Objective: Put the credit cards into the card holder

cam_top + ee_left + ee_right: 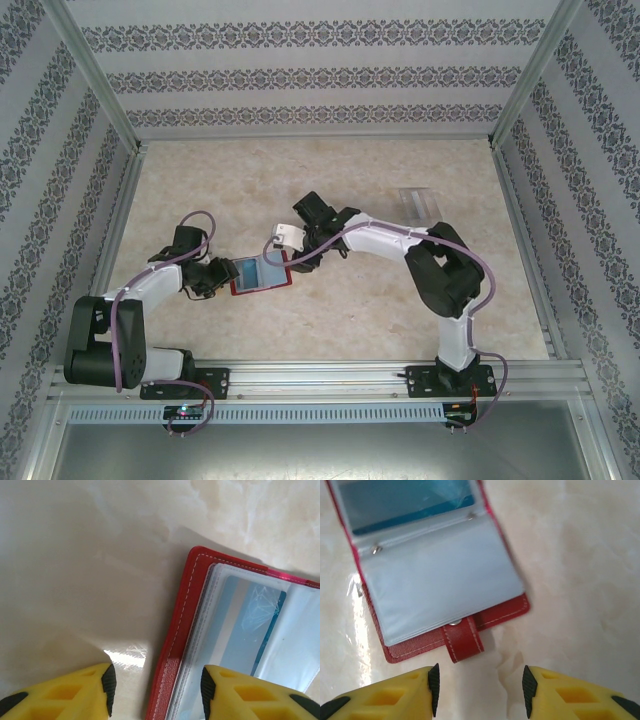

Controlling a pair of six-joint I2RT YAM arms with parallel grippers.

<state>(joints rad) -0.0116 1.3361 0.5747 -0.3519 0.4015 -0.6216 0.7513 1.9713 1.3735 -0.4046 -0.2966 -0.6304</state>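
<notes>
Marbled desk (300,330) in a wallpapered booth, card holder (258,273) lying open on it.
The left claw (158,686) stands half open astride the holder's left edge. The right claw (479,684), half open and empty, hovers just off its strap side. A clear plastic object lies well to its far right: likely light, stiff, slippery; pinch a long edge.

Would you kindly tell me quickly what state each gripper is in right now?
Left gripper: open, jaws astride the stitched edge of the flat red folding wallet, not clamped.
Right gripper: open, holding nothing.
</notes>
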